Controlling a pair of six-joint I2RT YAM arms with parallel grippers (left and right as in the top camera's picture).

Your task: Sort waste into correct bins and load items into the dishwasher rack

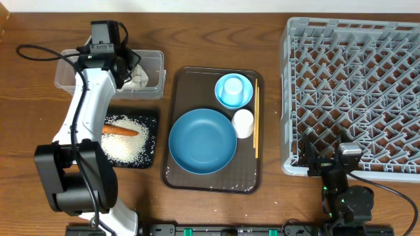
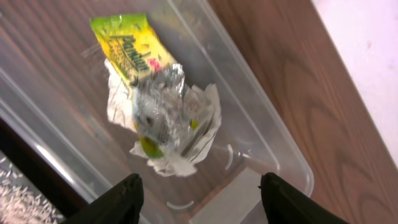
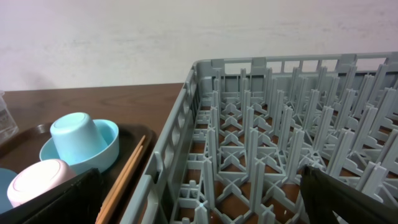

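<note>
**A:** Left gripper point(image 2: 199, 200) first: how does it stand?

**B:** Spread apart, gripping nothing. Beyond it, the yellow-green wrapper point(image 2: 132, 48) lies with crinkled clear foil and white tissue point(image 2: 118, 102) inside the clear tub point(image 2: 273, 140).

**A:** Any writing?

**B:** Dark lettering on the yellow, tilted, and I cannot read it.

**A:** Right gripper point(image 3: 202, 202)?

**B:** Wide apart too, empty, at the near edge of the grey rack point(image 3: 249, 118).

The left gripper point(image 2: 200, 180) is being held parted at ten o'clock; the right gripper point(image 3: 200, 174) is being held spread wide at four o'clock.
</note>
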